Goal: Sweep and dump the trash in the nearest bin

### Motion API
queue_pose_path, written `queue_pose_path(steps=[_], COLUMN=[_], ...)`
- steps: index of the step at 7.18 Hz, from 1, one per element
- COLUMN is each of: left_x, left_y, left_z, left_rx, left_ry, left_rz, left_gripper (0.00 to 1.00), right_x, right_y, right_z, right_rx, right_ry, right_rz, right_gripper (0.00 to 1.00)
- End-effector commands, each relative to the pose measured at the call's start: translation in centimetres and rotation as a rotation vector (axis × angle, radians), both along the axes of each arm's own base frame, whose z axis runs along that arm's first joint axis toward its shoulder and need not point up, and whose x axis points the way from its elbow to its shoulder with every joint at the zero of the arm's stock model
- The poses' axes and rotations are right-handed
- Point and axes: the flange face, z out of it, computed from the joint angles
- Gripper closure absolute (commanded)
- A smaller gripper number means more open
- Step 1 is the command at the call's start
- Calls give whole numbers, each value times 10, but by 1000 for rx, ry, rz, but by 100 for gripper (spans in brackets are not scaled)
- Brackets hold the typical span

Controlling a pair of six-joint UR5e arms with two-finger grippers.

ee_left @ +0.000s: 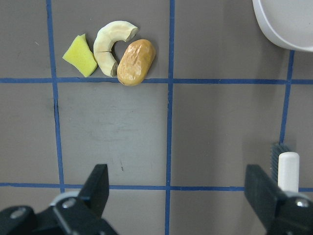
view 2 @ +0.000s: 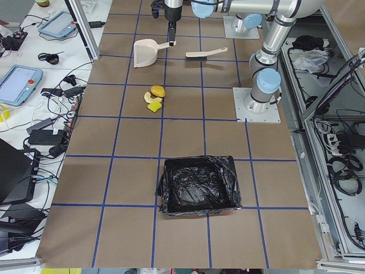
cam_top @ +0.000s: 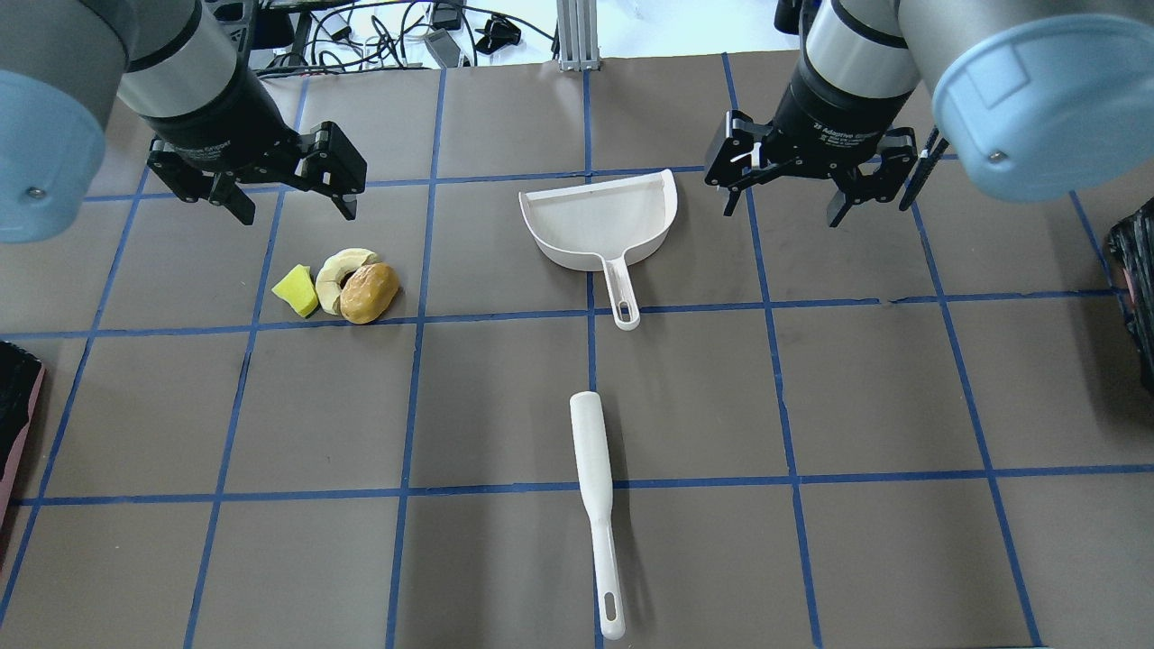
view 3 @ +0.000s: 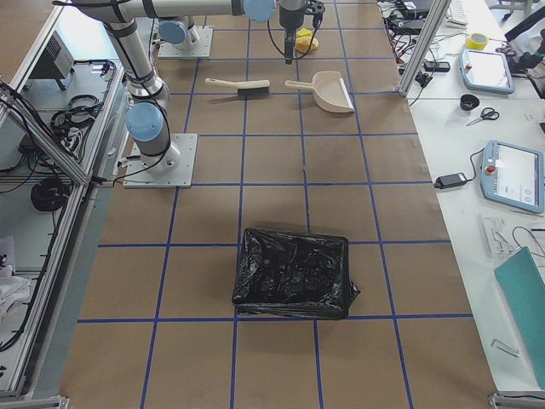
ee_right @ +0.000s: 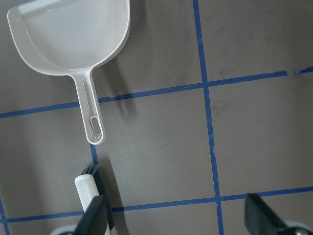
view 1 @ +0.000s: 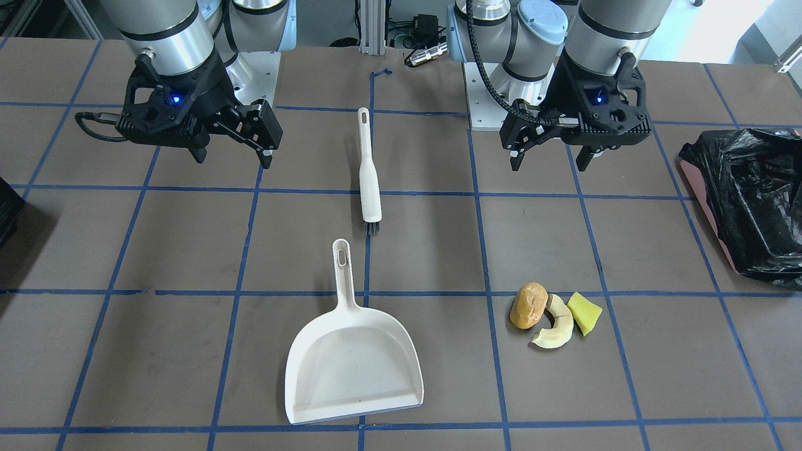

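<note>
- Right gripper [cam_top: 781,209]: white lettering running across black collar just above jaws, showing in overhead view; "Adaptive" reading clearly, next word appearing as "Gripper", leading characters blurring.
- Left gripper [cam_top: 297,214]: similar faint white line sitting on black collar above jaws, coming out too blurred for reading.
- Pendant screens [view 3: 515,175]: lying off tabletop [view 3: 272,204], well apart from both jaws; content showing too small for reading.

Robotics lab. Brown table [view 2: 137,142] gridded in blue tape, with a robot-arm base [view 2: 258,108] bolted on at centre right. White benches along the left edge carry teach pendants [view 2: 20,83] and tangled cables [view 2: 54,123]. Aluminium-profile post [view 2: 80,25] at upper left.
</note>
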Motion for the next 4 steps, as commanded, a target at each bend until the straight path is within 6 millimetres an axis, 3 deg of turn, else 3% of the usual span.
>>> queue_pose_path(steps=[1, 2, 4], left_x=[3, 4, 17], left_y=[1, 1, -6], left_z=[-1, -1, -1], left_rx=[9, 11, 11], left_ry=[-6, -10, 2], left_rz=[-1, 1, 22], left_gripper=[0, 0, 0], right_x=[1, 15, 62], right_y=[17, 40, 76], right_z=[-55, -75, -84], right_rx=[117, 149, 153], right_ry=[12, 17, 87], right_rz=[-6, 28, 155], right_gripper=[0, 0, 0])
